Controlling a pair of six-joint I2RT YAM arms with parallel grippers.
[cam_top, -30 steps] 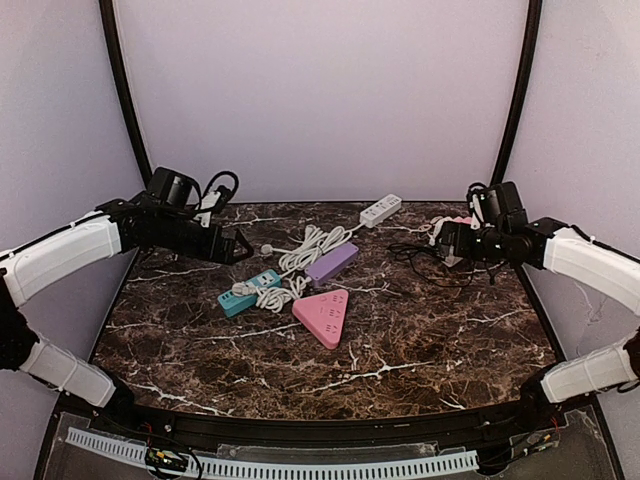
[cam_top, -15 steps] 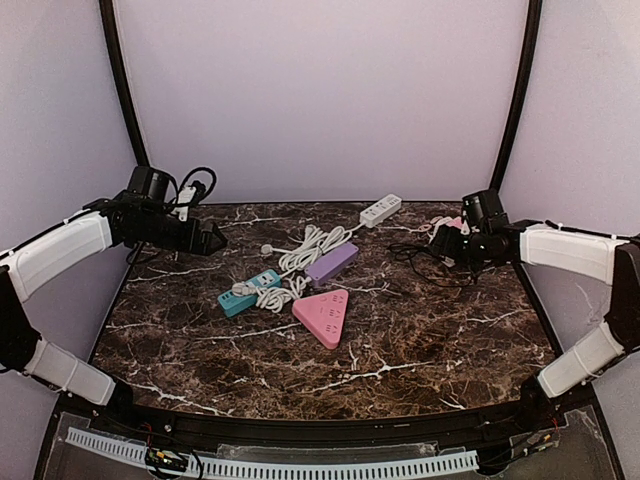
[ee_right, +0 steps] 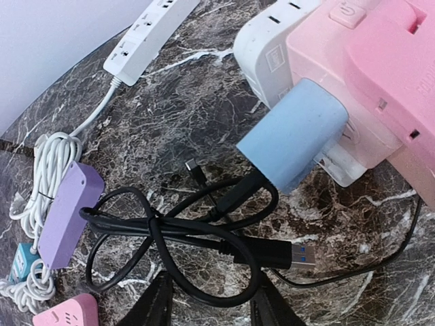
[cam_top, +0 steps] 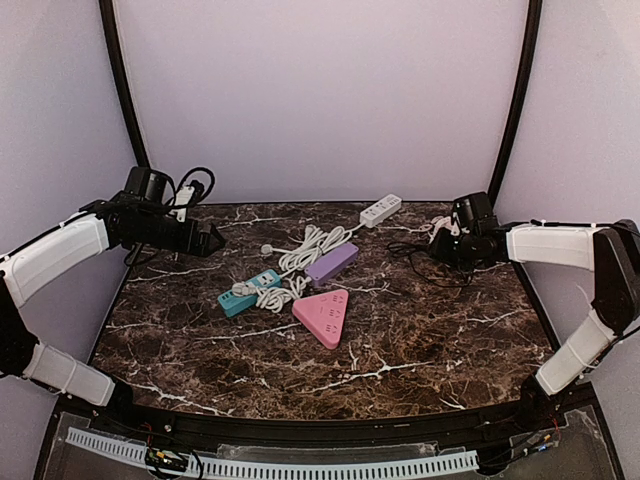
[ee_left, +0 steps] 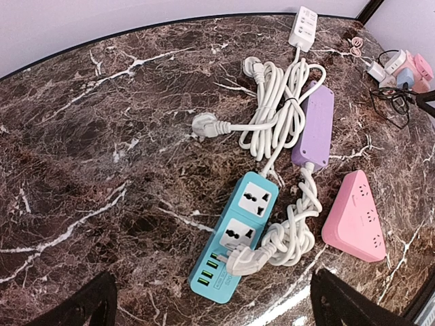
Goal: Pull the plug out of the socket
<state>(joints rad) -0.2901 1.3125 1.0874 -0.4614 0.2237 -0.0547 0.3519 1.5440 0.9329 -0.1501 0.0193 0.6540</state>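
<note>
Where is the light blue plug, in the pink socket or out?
In: the light blue plug sits flush against the side of the pink socket, no prongs showing.

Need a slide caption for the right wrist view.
Blue plug seated in pink socket; black cable coiled beside; right gripper open.

- White power strip [cam_top: 380, 210]: at far edge, right of middle.
- Purple power strip [cam_top: 331, 263]: mid-worktop, coiled white cord [cam_top: 312, 245] just beside it.
- Teal power strip [cam_top: 249, 292]: left of middle.
- Pink triangular power strip [cam_top: 323, 316]: middle, nearer the front edge.
</note>
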